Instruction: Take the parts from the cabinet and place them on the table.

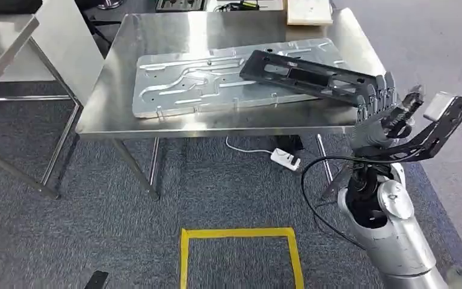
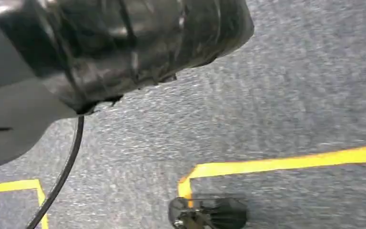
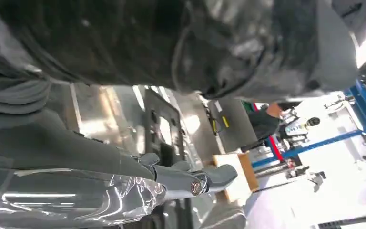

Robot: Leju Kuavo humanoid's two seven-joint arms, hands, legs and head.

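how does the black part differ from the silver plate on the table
The black part is dark, narrow and slotted with openings; the silver plate is bright, wider and grooved. The black part lies on top of the silver plate at an angle, while the silver plate lies flat on the table. Both are flat and elongated.

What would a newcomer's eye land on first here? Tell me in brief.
First the long black part, lying slantwise across the silver machined plate on the steel table. Next the right hand at the table's near right corner, raised, its fingers at the black part's near end. Then the yellow tape square on the grey carpet.
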